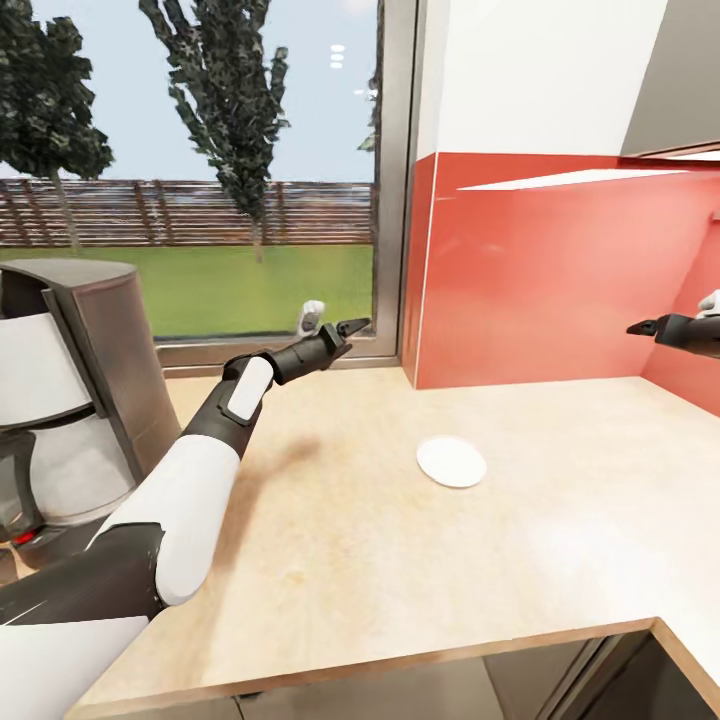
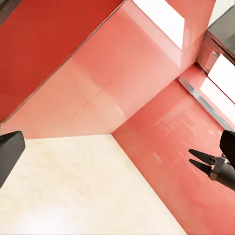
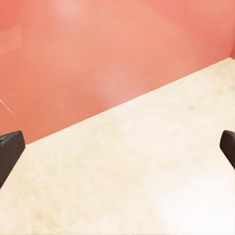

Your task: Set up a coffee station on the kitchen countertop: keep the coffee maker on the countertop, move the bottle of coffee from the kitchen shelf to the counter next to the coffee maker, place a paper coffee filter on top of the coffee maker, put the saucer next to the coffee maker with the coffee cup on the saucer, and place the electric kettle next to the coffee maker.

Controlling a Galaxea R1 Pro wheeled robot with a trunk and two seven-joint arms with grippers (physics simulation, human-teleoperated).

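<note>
The coffee maker [image 1: 62,400] stands at the left end of the light wood kitchen countertop [image 1: 380,570], black with a white front, a pale carafe and a red switch at its base. The saucer [image 1: 451,461], a small flat white plate with nothing on it, lies on the worktop well to its right. My left gripper [image 1: 345,328] hovers open and empty above the counter by the window sill, up and left of the saucer. My right gripper [image 1: 645,327] [image 2: 196,159] hangs open and empty near the red wall at the right. Its dark fingers [image 3: 10,152] frame bare worktop.
A red backsplash [image 1: 560,280] runs behind the counter and turns a corner at the right. A large window [image 1: 200,160] with a grey frame sits behind the coffee maker. The counter's front edge [image 1: 400,660] runs close below, with dark cabinet fronts under it.
</note>
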